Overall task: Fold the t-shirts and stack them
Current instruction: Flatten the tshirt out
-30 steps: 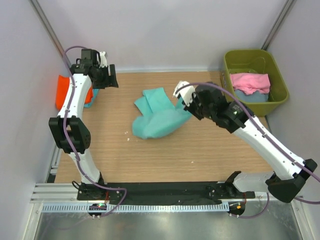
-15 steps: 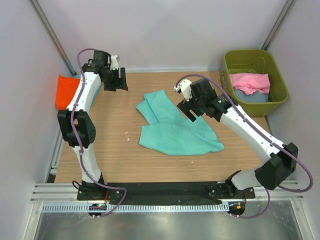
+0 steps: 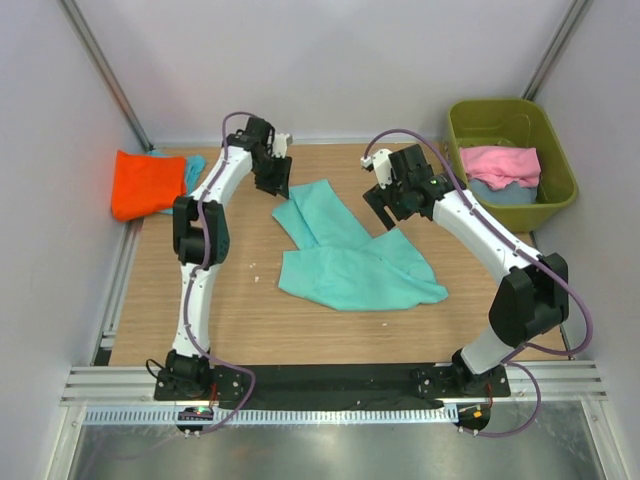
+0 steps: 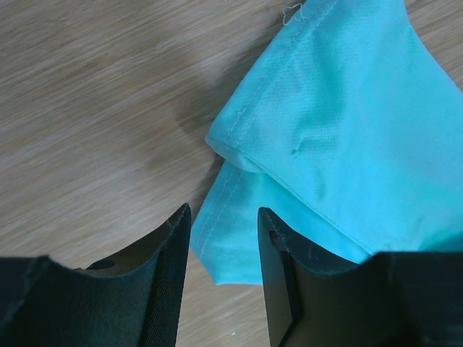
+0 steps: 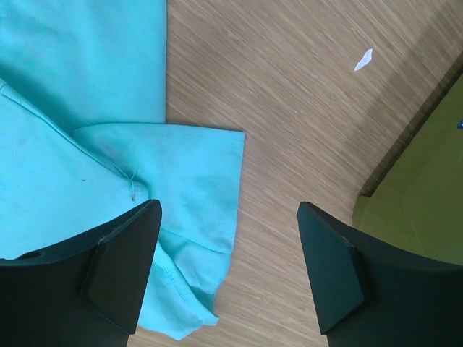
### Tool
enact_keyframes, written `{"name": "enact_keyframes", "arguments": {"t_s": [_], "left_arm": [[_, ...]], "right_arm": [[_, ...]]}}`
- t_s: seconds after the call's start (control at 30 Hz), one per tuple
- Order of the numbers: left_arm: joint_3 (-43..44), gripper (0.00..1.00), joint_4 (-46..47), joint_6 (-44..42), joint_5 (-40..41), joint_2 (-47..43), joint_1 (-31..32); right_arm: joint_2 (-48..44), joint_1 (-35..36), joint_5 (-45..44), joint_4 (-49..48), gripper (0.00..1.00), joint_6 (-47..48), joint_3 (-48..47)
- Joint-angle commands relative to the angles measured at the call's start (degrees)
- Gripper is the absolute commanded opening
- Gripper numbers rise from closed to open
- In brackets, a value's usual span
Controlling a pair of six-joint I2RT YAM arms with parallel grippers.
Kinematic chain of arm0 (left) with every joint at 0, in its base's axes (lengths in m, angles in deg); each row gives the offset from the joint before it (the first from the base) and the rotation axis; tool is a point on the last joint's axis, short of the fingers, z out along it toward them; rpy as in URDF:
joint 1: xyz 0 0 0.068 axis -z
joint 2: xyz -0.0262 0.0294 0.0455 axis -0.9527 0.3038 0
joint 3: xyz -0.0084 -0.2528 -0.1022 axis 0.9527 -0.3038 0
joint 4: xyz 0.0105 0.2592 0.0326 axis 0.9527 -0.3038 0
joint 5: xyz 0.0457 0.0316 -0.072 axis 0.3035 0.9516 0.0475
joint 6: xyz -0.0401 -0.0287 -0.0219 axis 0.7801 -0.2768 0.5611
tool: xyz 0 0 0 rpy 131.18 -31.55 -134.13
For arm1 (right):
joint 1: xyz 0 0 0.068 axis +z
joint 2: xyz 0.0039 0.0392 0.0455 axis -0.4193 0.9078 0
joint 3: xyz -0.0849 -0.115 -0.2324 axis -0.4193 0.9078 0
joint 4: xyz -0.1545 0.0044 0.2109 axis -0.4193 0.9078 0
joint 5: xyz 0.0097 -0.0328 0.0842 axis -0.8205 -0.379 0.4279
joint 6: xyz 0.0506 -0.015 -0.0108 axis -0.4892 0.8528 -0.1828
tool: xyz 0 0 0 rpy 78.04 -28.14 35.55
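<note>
A teal t-shirt (image 3: 345, 262) lies spread mid-table with a narrower part reaching toward the back left. My left gripper (image 3: 277, 184) hovers at that back-left end. In the left wrist view its jaws stand partly open, and a hemmed corner of the teal t-shirt (image 4: 325, 130) lies under the gap of the left gripper (image 4: 224, 217), not pinched. My right gripper (image 3: 384, 207) is wide open over the shirt's back-right edge. A folded flap of the teal t-shirt (image 5: 195, 188) lies below the right gripper (image 5: 228, 210). An orange t-shirt (image 3: 145, 183) rests at the far left.
An olive-green bin (image 3: 558, 160) stands at the back right, holding a pink t-shirt (image 3: 498, 163) over a pale blue one (image 3: 500, 193); its corner (image 5: 427, 195) shows in the right wrist view. A bit of teal cloth (image 3: 194, 167) peeks from beside the orange shirt. White walls enclose the table.
The right gripper opened and let go of the teal shirt, which now lies spread flat. The left arm swung from beside the orange shirt to the teal shirt's back-left end, and its jaws narrowed.
</note>
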Motion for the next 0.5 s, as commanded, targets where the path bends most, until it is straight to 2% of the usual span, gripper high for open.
{"name": "enact_keyframes", "arguments": {"t_s": [0.0, 0.33, 0.43, 0.47], "left_arm": [[3.9, 0.43, 1.4, -2.7, -0.6, 1.6, -0.1], [9.2, 0.44, 2.8, -3.1, 0.3, 5.2, 1.5], [9.2, 0.48, 2.7, -2.3, 0.3, 5.2, 1.8], [9.3, 0.54, 2.7, -2.0, 0.7, 5.3, 1.9]], "right_arm": [[-1.5, -0.7, 1.5, -1.9, 0.82, -1.0, -0.1], [-2.7, -1.5, 2.2, -1.6, 0.82, -1.5, 1.8], [-2.8, -1.5, 2.2, -1.6, 0.82, -1.4, 2.0], [-2.8, -1.7, 2.3, -1.8, 0.82, -1.4, 2.0]]}}
